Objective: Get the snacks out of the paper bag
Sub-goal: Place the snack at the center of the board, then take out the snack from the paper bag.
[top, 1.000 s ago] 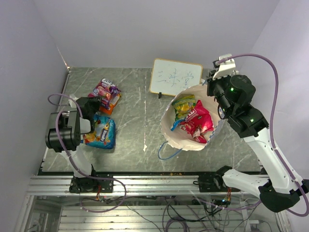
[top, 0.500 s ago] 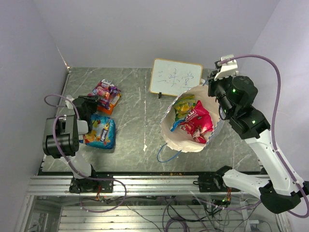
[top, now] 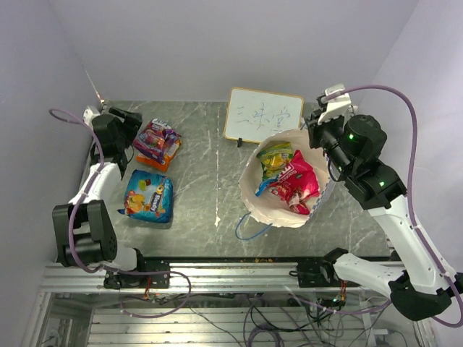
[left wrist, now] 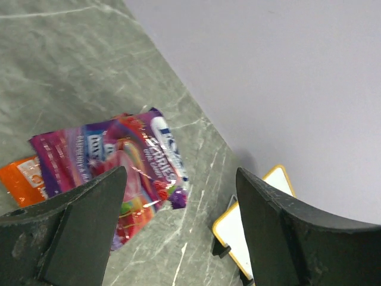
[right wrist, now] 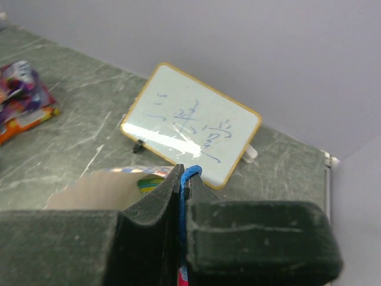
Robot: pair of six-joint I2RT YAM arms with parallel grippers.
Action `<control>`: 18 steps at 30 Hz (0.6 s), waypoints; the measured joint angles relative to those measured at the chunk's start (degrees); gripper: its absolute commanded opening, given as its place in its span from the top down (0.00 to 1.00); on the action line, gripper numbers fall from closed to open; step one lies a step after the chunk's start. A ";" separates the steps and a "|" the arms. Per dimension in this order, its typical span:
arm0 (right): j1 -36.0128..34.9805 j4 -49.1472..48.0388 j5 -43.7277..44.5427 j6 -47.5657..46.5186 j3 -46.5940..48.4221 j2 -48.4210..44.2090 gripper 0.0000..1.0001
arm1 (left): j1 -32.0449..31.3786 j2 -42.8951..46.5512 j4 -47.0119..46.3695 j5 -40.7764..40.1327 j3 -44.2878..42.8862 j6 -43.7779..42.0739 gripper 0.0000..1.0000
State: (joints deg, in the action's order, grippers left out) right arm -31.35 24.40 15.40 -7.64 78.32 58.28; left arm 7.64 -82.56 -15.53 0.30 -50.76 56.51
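Observation:
The paper bag (top: 253,189) lies open at the right of the table, with a yellow-green snack (top: 274,159) and a pink-red snack (top: 296,184) inside. My right gripper (top: 315,124) is shut on the bag's blue cord handle (right wrist: 191,174) at the far rim, its jaws (right wrist: 186,176) pinching the cord. Three snacks lie on the table at the left: a blue one (top: 149,196), and a purple one on an orange one (top: 159,142). My left gripper (top: 133,117) hangs open and empty above the far-left corner, beside the purple snack (left wrist: 113,170).
A white signboard (top: 262,116) with blue writing stands at the back, just behind the bag; it also shows as the signboard (right wrist: 190,125) past my right fingers. The bag's other blue handle (top: 249,228) trails toward the near edge. Walls close in left and behind.
My left gripper has opened, left the blue snack on the table and swung up toward the far-left corner. The right gripper has kept its grip on the handle, shifting slightly.

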 measured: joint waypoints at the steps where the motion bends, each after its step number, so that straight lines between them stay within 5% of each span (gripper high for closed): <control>1: 0.00 0.39 -1.53 -0.35 0.00 0.00 1.00 | -0.35 0.50 1.70 0.17 -1.60 -0.90 0.16; 12: 0.00 3.34 -30.95 3.52 -2.36 -0.24 1.00 | -21.51 5.86 15.67 3.74 -8.98 -8.81 0.20; 18: 0.00 3.13 -34.95 9.14 -4.90 -0.61 1.00 | -31.87 17.53 21.27 6.93 -8.61 -14.12 0.19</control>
State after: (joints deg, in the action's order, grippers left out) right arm -31.35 27.53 -19.55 1.50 73.43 57.67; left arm -24.23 -65.04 5.74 7.22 -59.37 42.39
